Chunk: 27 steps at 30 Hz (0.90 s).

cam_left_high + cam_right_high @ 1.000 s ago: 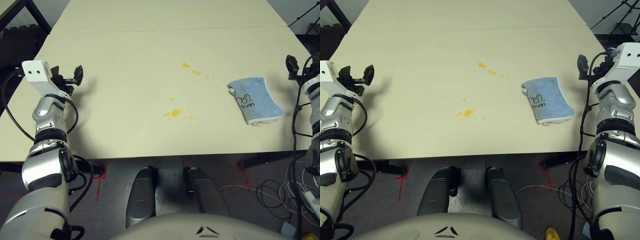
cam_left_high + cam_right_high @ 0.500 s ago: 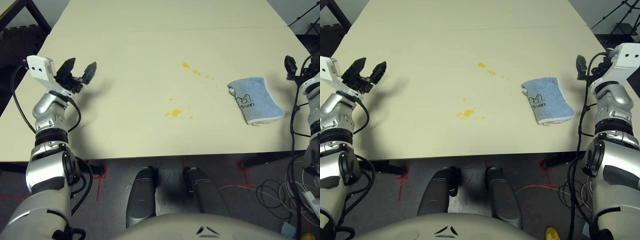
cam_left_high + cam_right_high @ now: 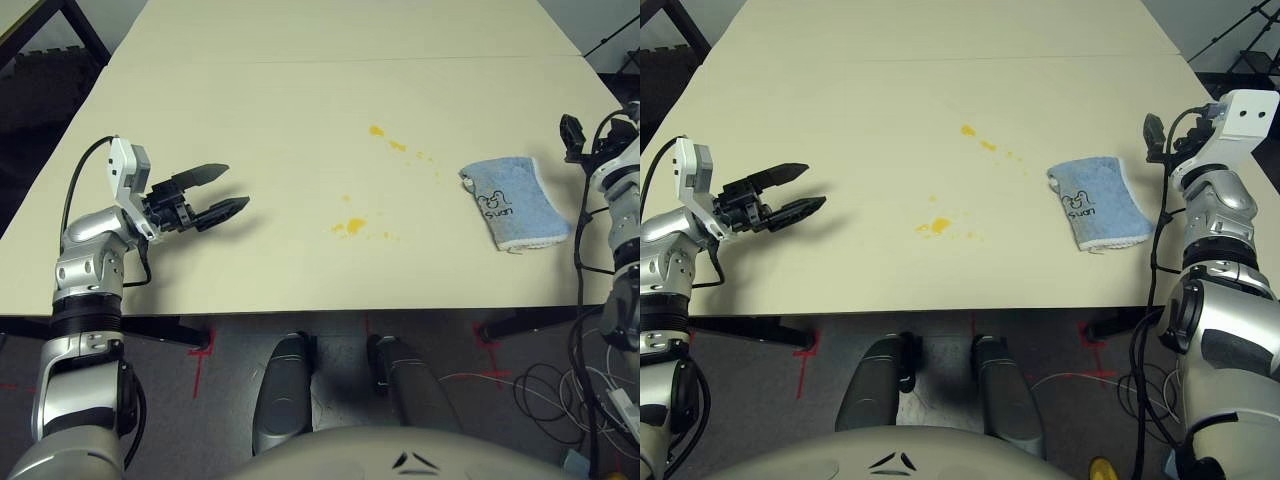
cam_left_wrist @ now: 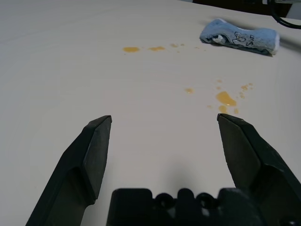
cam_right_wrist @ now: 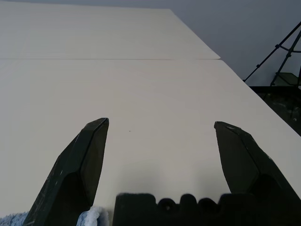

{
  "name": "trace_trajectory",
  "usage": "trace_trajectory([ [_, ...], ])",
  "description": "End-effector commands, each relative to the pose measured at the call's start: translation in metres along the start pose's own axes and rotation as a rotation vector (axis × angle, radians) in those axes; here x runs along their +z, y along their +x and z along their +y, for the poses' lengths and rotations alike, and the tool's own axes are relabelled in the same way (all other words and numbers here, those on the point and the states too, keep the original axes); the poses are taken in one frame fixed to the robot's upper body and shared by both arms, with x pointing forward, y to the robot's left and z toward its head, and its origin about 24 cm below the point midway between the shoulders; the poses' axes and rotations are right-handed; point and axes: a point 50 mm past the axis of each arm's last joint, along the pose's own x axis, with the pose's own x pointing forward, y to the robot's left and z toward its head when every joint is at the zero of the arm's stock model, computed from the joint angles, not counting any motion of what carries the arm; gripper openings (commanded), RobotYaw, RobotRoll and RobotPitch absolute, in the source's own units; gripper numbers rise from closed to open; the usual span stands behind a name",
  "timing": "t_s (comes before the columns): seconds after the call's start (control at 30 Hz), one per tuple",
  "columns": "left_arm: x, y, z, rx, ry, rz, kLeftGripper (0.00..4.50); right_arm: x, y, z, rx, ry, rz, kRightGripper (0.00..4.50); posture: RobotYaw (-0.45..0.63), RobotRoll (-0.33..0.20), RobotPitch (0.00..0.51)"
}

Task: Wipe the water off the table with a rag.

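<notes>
while the rag [image 3: 514, 203] lies unmoved, the left end effector [image 3: 223, 192], spread and empty, has swung inward.

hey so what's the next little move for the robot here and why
Probably ease the open right end effector across toward the blue rag and down onto it: the rag lies on the table just beside that arm, ungripped, and the yellow splotches remain unwiped.

Blue rag [image 3: 1098, 203], dark doodle – cream table [image 3: 870, 120] – yellow-orange water [image 3: 940, 226]
</notes>
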Motion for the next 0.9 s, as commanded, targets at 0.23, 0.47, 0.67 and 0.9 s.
trace_trajectory([
  [0.23, -0.006, 0.003, -0.005, -0.007, 0.037, 0.029, 4.50, 0.010, -0.012, -0.014, 0.295, 0.034, 0.177, 4.47, 0.20, 0.000, 0.173],
  [0.47, -0.008, 0.008, -0.005, 0.004, 0.047, 0.018, 4.50, 0.002, -0.034, -0.020, 0.501, 0.044, 0.376, 4.47, 0.19, 0.000, 0.187],
  [0.67, -0.009, 0.012, -0.007, 0.000, 0.047, 0.012, 4.50, -0.011, -0.046, -0.022, 0.522, 0.081, 0.455, 4.47, 0.19, 0.000, 0.195],
  [0.9, -0.007, 0.014, -0.007, 0.001, 0.057, 0.005, 4.50, -0.027, -0.049, -0.011, 0.529, 0.115, 0.522, 4.47, 0.19, 0.000, 0.201],
])
